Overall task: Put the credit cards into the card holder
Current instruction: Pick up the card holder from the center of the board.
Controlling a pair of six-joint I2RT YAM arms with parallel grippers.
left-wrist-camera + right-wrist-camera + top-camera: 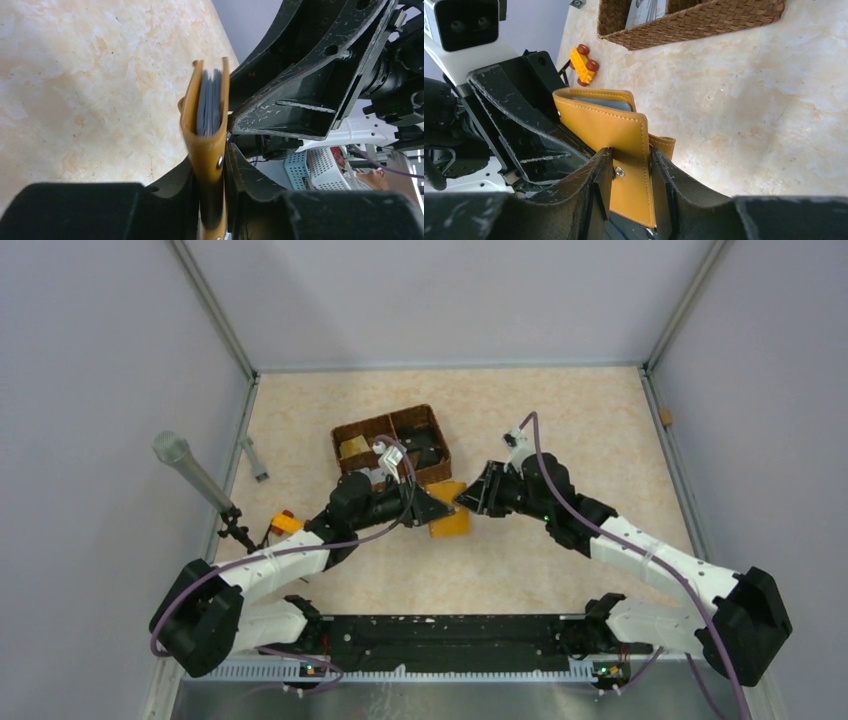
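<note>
Marbled tabletop (560, 430); left fingers (172, 187) and right fingers (586, 197) clamped on card holder (599, 125)

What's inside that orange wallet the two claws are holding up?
Inside the wallet, grey cards stand edge-on between its two orange flaps. Their faces and exact number cannot be seen, because the flaps cover them.

mustard-orange card holder (599, 125), brown woven basket (704, 20)

blurred grey edges of the credit cards (209, 100) show, while fingers (170, 186) hide part of the card holder (206, 150).
</note>
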